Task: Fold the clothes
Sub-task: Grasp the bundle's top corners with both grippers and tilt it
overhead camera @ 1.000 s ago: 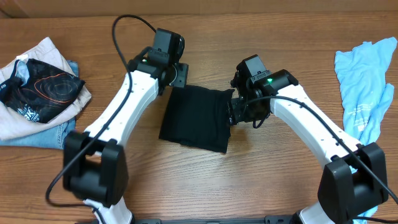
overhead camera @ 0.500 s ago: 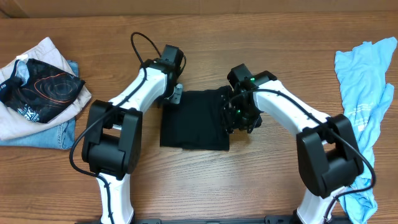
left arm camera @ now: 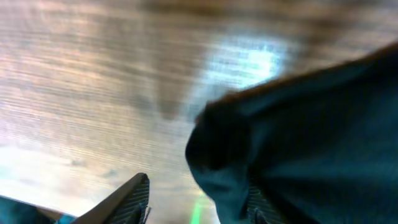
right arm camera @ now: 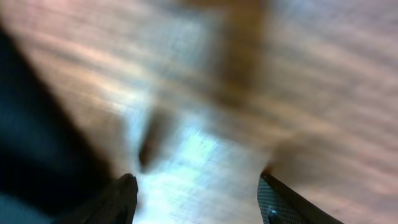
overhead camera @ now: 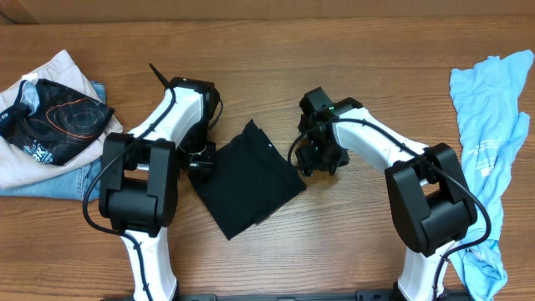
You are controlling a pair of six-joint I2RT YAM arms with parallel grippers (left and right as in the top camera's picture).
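Altogether one black T-shirt (overhead camera: 247, 177), one blue T-shirt (overhead camera: 489, 109), one pile of clothes.

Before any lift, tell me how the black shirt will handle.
The black shirt is probably floppy: its corner bulges loosely in the left wrist view, so it would sag from a pinch. Lying flat on the smooth wooden table, it likely slides or unfolds when pushed.

The left arm (overhead camera: 164, 117) is bending back nearward, with the left gripper (overhead camera: 201, 163) pointing down left of centre, fingers (left arm camera: 134, 194) spread. The right arm (overhead camera: 372, 140) is reaching left, with the right gripper (overhead camera: 318, 159) angled down, fingers (right arm camera: 122, 194) wide apart.
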